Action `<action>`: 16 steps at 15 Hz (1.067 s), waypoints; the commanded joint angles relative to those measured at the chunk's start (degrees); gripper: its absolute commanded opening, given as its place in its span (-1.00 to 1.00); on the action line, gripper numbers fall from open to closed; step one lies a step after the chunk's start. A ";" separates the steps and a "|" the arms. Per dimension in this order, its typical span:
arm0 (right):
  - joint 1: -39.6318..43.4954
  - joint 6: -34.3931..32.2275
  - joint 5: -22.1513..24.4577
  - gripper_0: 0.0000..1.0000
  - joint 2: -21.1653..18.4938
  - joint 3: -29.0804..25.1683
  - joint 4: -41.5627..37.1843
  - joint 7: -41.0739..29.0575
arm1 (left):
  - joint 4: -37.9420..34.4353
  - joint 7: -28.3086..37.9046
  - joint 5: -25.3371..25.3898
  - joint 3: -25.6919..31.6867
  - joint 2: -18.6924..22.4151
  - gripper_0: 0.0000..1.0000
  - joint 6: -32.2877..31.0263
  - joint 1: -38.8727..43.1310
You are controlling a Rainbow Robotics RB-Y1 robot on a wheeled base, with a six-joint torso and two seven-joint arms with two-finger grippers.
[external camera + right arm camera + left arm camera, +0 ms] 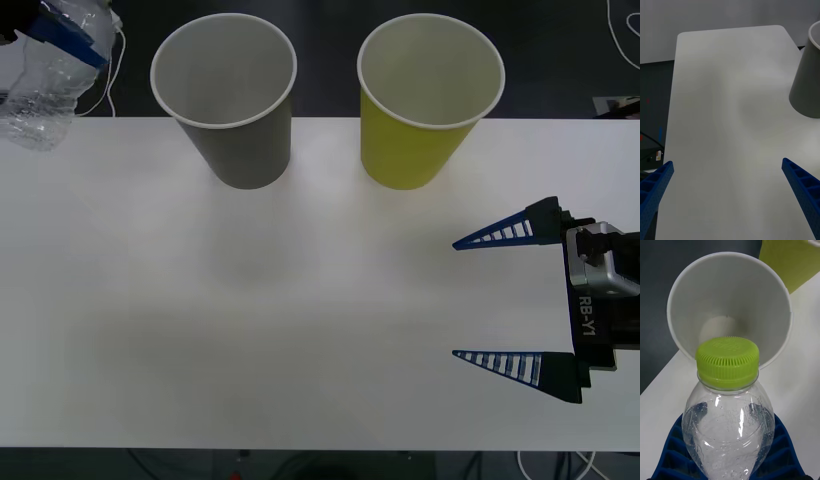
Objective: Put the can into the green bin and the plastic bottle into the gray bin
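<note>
You are carrying the plastic bottle [728, 427], clamped in the left gripper [62, 35], up beside the gray bin [225, 95] (cap pointing at its mouth); next, move over the rim and release. The right gripper [497, 297] is waiting, fingers apart.

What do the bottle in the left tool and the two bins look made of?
The plastic bottle, held in the left tool: clear glossy plastic, with glints and see-through walls; its cap is ridged matte plastic. The gray bin and green bin: probably paper cups, going by their matte walls and rolled white rims.
</note>
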 commanded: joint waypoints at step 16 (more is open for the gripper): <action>0.00 0.00 0.00 1.00 0.00 0.00 0.00 0.00 | 29.00 -0.28 -8.29 -17.96 -21.04 -1.00 -2.02 -25.21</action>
